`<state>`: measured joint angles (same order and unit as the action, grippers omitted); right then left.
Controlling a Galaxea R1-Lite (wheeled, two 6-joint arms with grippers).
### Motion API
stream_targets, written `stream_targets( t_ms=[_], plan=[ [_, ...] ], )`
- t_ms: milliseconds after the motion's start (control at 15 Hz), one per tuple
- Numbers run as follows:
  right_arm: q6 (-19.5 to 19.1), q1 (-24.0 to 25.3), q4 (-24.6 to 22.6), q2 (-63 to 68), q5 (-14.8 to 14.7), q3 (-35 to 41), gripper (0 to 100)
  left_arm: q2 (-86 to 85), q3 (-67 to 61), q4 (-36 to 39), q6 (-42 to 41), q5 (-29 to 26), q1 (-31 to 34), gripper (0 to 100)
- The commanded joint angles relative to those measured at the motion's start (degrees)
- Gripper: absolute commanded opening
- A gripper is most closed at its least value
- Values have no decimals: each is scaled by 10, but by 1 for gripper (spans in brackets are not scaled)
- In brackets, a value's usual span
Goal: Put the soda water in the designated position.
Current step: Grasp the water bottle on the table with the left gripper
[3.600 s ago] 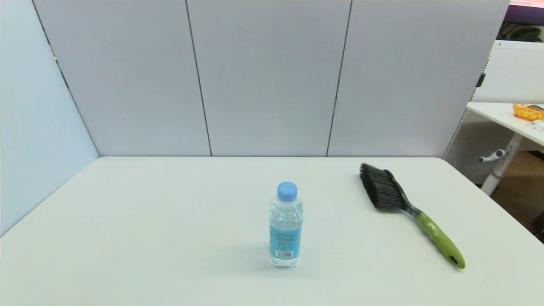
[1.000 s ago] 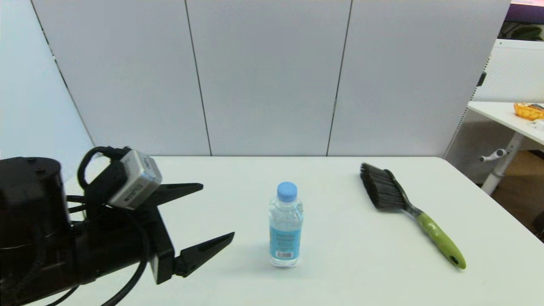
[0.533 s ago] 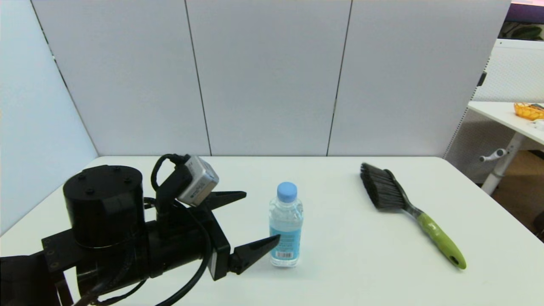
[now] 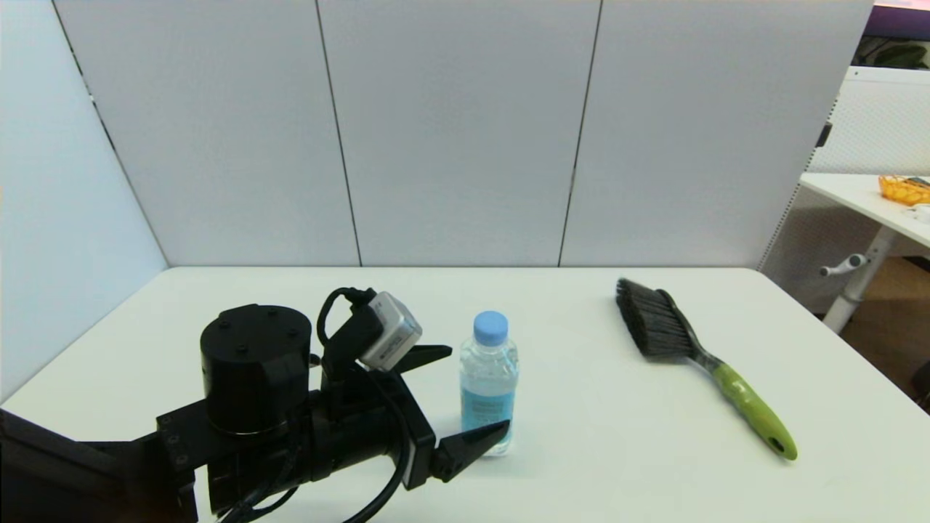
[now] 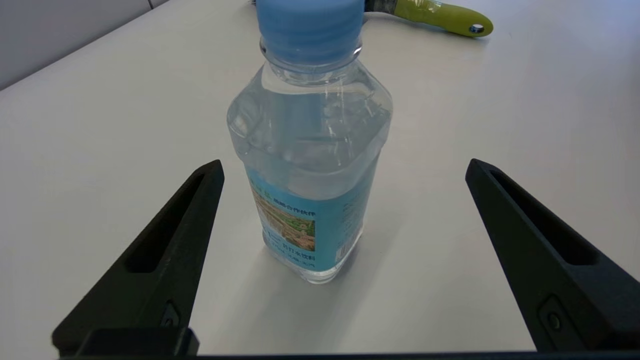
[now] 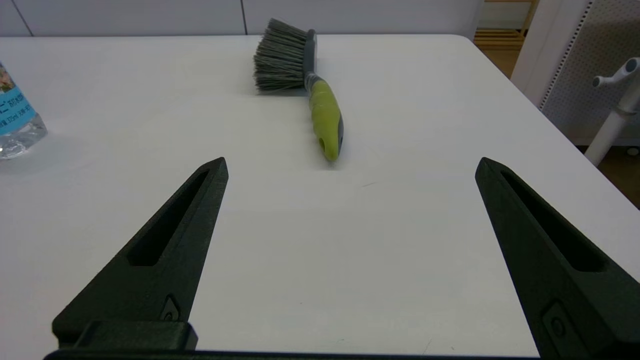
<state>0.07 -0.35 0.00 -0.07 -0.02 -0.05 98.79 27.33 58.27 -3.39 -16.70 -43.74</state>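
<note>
We saw the soda water (image 4: 489, 383), a small clear plastic bottle of colourless liquid with a light-blue screw cap, standing upright on the white table (image 4: 218, 305). Its blue wraparound label carried a barcode facing the head camera; the left wrist view instead showed a small landscape picture and printed characters on it, too small for us to read. That same view showed the liquid filling the bottle almost to the neck.

Our left gripper (image 4: 462, 401) sat low at the bottle, spread wide, one black finger on each side of it and neither touching it; the left wrist view (image 5: 342, 172) showed clear table between each finger and the bottle's wall.

Well to the right of the bottle lay a brush with black bristles and a green plastic handle (image 4: 697, 359), flat on the table. Only the end of its handle showed in the left wrist view, beyond the bottle's cap, while the right wrist view took in its whole length.

Our right gripper (image 6: 350, 167) appeared only in its own wrist view, open and holding nothing, low over bare table to the right of the bottle.
</note>
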Motion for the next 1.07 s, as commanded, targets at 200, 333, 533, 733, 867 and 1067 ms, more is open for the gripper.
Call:
stream_targets(
  t_ms=[200, 333, 533, 733, 867, 1067],
  plan=[
    [0, 0, 0, 1, 0, 0, 100, 61, 26, 40, 8, 0, 0, 100],
    [0, 0, 0, 1, 0, 0, 100, 72, 33, 54, 16, 2, 1, 100],
    [0, 0, 0, 1, 0, 0, 100, 97, 49, 78, 25, 28, 1, 100],
    [-1, 0, 0, 1, 0, 0, 100, 116, 55, 97, 29, 29, 1, 100],
    [0, 0, 0, 1, 0, 0, 100, 134, 55, 119, 34, 29, 1, 100],
    [-1, 0, 0, 1, 0, 0, 100, 154, 70, 139, 40, 29, 0, 100]
  ],
)
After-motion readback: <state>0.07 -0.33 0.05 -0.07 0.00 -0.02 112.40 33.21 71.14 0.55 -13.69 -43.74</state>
